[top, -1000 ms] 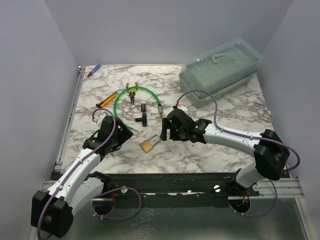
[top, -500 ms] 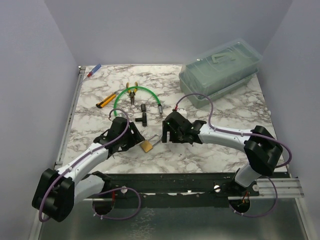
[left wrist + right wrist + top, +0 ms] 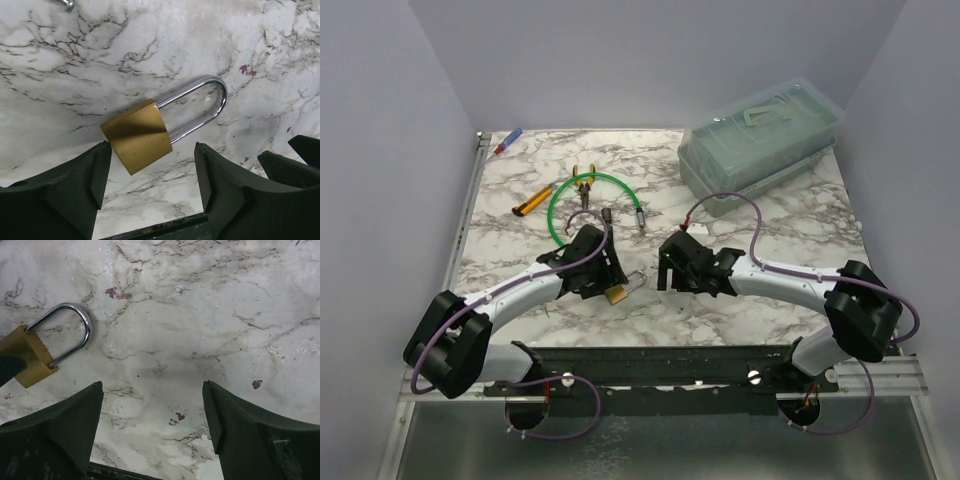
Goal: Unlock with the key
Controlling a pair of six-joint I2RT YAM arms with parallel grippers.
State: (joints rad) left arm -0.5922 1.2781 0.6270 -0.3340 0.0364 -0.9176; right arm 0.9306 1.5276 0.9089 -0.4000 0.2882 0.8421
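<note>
The key is not showing in any view — nothing small, flat and silver is lying by the padlock [image 3: 137, 135], and neither hand is carrying it, so I cannot say where it is. The padlock is lying flat on the counter [image 3: 150, 50], with its shackle looking closed.

The left hand [image 3: 151, 157] is hanging wide open and empty, straddling the brass body. One finger [image 3: 75, 185] is sitting right at a corner of the body and the other is standing clear of it. The right hand [image 3: 152, 390] is hovering open over bare counter just beside the shackle, holding nothing.

The step in hand looks like the left hand gripping the padlock to steady it. The body is lying skewed and off-centre between the fingers, so a straight squeeze is likely to spin it. The hand is better off shifting to centre it and turning to square up with the flat sides. It should be closing on the brass, not the shackle, and leaving the keyhole end uncovered. The right hand is free to fetch the key — the silvery tip of the green cable [image 3: 570, 200] is not it.
</note>
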